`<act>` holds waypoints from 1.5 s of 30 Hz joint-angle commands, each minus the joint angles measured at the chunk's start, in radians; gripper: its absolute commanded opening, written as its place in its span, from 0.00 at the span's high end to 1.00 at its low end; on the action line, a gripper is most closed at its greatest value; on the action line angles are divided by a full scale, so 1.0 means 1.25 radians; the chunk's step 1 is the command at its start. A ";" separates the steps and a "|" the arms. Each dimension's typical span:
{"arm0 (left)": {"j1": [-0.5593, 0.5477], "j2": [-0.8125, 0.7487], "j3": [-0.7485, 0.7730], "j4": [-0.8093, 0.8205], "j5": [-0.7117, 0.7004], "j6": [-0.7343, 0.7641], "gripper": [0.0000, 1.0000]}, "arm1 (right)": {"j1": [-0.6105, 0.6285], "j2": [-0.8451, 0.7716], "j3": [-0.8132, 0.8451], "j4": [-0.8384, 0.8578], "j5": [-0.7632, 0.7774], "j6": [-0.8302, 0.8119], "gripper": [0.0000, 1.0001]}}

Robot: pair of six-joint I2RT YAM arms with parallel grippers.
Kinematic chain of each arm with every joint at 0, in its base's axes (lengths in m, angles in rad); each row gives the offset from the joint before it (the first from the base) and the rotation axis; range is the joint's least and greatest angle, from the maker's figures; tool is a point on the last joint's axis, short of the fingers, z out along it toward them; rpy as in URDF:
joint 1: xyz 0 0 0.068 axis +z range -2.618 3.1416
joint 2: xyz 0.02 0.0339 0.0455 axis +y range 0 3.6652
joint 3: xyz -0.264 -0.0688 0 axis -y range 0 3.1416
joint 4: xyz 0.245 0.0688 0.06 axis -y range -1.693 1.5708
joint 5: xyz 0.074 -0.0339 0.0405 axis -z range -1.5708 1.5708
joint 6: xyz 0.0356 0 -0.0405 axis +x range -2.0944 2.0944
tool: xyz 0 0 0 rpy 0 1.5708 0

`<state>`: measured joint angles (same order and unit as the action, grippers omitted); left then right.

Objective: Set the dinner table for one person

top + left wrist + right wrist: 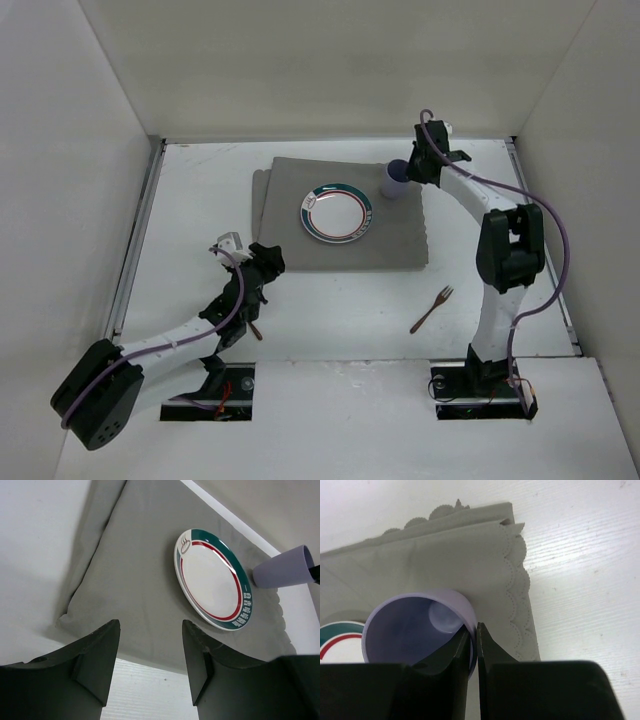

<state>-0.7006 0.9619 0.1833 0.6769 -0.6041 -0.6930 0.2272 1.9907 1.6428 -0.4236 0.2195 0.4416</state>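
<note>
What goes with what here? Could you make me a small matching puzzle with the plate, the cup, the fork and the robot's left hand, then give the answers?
1 plate
2 cup
3 fork
4 left hand

A open, nothing between its fingers
B on the bare dinner table, off the grey mat
C rim pinched by the right hand
D lying on the grey mat

Pairs: 1-D, 2-C, 3-B, 4-A

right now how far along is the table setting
Done: plate sits on the grey mat. In hand: right end effector grips the purple cup at the mat's far right corner. Remaining: fork lies off the mat on the dinner table; left end effector open, empty.
</note>
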 commanded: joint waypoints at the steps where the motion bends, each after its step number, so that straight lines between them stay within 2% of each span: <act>1: -0.006 0.007 0.008 0.040 -0.009 0.006 0.50 | -0.009 0.012 0.065 -0.006 0.001 -0.014 0.85; 10: -0.006 0.012 0.012 0.040 -0.013 0.009 0.50 | -0.011 0.074 0.123 -0.049 0.029 -0.044 0.80; 14: -0.006 0.011 0.014 0.040 -0.009 0.012 0.50 | -0.011 0.073 0.135 -0.054 0.028 -0.044 0.70; 17: -0.008 0.016 0.019 0.039 -0.009 0.017 0.50 | -0.011 0.060 0.145 -0.055 0.027 -0.042 0.58; 22: -0.032 0.026 0.040 0.033 -0.006 0.045 0.49 | -0.011 -0.031 0.124 -0.034 0.024 -0.039 0.37; 25: -0.063 0.049 0.063 0.034 -0.005 0.078 0.48 | -0.011 -0.120 0.087 -0.016 0.024 -0.034 0.30; 28: -0.126 0.100 0.115 0.040 0.044 0.141 0.49 | -0.011 -0.250 -0.024 0.044 0.031 -0.031 0.27; 30: -0.179 0.152 0.167 0.033 0.110 0.202 0.52 | -0.011 -0.354 -0.142 0.109 0.039 -0.009 0.28; 31: -0.218 0.189 0.197 0.032 0.142 0.234 0.53 | -0.011 -0.413 -0.219 0.152 0.045 0.010 0.31; 32: -0.247 0.214 0.218 0.029 0.157 0.257 0.54 | -0.011 -0.474 -0.303 0.205 0.050 0.029 0.40; 34: -0.336 0.281 0.278 0.000 0.174 0.314 0.57 | -0.014 -0.594 -0.480 0.310 0.065 0.074 0.68; 35: -0.377 0.310 0.310 -0.025 0.174 0.336 0.59 | -0.017 -0.652 -0.564 0.356 0.075 0.102 0.78; 36: -0.401 0.331 0.332 -0.039 0.174 0.350 0.60 | -0.022 -0.701 -0.641 0.390 0.081 0.135 0.82; 40: -0.488 0.423 0.424 -0.079 0.190 0.398 0.59 | -0.045 -0.807 -0.827 0.464 0.083 0.200 0.84; 45: -0.541 0.530 0.512 -0.092 0.183 0.430 0.51 | -0.099 -0.855 -0.885 0.480 0.043 0.195 0.79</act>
<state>-1.3548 1.5856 0.7563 0.5762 -0.3748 -0.2192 0.1326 0.9764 0.5331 0.0303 0.2928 0.6548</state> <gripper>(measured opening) 0.483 0.202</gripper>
